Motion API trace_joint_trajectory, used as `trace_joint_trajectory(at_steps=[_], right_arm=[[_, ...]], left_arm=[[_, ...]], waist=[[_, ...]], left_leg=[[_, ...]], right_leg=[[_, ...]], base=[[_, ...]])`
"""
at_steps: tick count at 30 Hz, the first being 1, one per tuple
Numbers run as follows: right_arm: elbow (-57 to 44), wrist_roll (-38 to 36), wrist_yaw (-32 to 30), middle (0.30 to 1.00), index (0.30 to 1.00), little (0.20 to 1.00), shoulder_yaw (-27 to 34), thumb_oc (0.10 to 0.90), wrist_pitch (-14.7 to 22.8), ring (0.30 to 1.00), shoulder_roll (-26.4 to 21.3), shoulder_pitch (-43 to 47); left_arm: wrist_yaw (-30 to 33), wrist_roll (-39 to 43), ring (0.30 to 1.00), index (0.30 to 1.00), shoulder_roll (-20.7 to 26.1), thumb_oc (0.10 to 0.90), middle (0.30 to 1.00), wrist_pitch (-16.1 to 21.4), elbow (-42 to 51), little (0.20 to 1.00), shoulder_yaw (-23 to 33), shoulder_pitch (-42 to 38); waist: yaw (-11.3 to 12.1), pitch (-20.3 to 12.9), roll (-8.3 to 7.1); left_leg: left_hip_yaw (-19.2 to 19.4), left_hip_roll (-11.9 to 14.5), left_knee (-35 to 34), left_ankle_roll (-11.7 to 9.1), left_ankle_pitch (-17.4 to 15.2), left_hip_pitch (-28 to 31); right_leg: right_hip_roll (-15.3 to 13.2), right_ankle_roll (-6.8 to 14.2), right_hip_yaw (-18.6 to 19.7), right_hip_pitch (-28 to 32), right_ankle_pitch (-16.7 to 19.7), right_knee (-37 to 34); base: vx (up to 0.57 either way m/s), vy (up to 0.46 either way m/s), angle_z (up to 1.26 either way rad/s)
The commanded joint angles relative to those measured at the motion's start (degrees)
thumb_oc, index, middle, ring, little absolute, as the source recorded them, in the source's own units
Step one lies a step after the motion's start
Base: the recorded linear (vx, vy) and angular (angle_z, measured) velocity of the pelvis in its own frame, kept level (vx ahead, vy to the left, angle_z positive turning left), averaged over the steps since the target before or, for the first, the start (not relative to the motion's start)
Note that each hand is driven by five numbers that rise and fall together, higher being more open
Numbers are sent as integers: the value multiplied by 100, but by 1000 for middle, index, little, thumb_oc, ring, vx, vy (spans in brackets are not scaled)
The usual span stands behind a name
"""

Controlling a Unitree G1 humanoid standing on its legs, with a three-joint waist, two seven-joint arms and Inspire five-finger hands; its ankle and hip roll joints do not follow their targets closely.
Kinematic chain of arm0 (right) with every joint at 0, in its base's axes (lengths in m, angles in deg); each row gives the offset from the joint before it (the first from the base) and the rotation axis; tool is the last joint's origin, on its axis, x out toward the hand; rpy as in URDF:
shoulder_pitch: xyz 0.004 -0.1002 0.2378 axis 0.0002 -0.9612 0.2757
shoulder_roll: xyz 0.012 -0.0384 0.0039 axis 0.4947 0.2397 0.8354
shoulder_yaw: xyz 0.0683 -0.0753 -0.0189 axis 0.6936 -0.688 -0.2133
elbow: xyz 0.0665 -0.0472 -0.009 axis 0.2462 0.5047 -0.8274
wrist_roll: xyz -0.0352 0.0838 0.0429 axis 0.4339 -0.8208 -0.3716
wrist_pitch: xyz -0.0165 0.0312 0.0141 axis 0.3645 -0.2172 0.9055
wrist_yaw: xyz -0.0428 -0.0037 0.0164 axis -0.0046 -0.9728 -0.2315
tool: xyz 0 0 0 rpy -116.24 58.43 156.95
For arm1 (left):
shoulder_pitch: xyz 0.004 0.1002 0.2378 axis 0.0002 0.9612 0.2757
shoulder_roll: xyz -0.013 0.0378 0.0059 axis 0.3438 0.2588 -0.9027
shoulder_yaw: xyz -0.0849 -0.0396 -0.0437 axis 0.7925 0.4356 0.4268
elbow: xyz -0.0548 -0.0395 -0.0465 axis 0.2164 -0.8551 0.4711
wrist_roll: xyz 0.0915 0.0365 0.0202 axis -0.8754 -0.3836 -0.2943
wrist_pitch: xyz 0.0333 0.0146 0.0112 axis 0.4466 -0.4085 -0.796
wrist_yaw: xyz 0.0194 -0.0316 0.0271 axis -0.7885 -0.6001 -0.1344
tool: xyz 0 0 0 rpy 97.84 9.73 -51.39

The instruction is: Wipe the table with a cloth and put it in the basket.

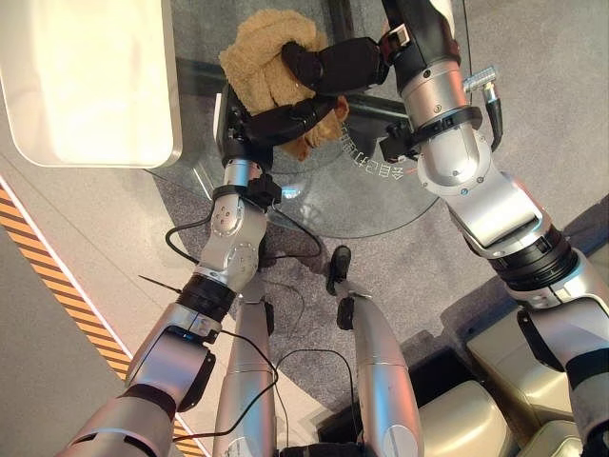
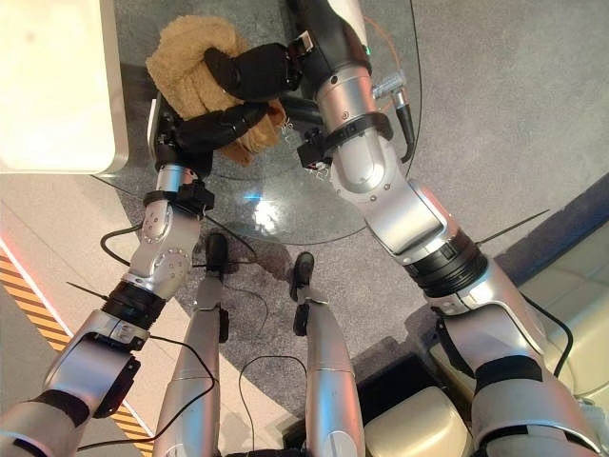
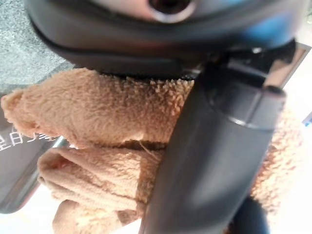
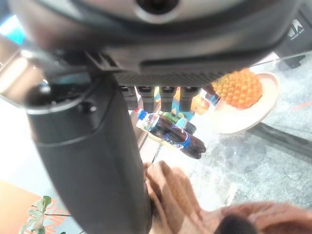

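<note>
Holding the tan cloth (image 1: 264, 59) over the glass table (image 1: 381, 200), both hands are gripping it: my left hand (image 1: 285, 120) is curling under it, my right hand (image 1: 335, 65) is pinching from above. I am seeing bottles (image 4: 173, 132) and a plate (image 4: 248, 108) (right wrist view), the white tray (image 1: 90, 81) from the head.

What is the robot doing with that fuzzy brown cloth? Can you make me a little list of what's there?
cloth: tan, fluffy, bunched up, held above the glass table
left hand: fingers curled round the cloth's near side
right hand: on top of the cloth, gripping it
tray: pale, with rounded corners, to the robot's left
also there: bottle and orange ball on a plate, in the right wrist view
</note>
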Motion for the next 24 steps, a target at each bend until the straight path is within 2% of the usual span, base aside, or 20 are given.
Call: trace_joint_trajectory(at_steps=[1,12,24], right_arm=[[-460,217,-182,900,900,900,837,800,458,900,-220,741],[-546,208,-448,900,900,900,1046,800,636,900,-231,588],[-583,174,-659,900,900,900,1299,800,774,900,-282,277]], left_arm=[[-94,-407,300,300,63,100,300,701,502,200,331,-771],[224,-628,300,300,241,100,300,777,497,200,516,-890],[464,-805,300,300,533,100,300,1013,581,200,743,-980]], waist=[[134,-132,-377],[121,-132,-332],[84,-132,-107]], left_leg=[[514,-377,630,412,-869,328],[529,-366,571,399,-801,322],[572,-384,523,373,-791,338]], right_leg=[[748,-14,170,474,600,-843],[736,-23,172,454,618,-855],[679,-22,203,395,544,-814]], base=[[0,0,0],[0,0,0],[-4,4,0]])
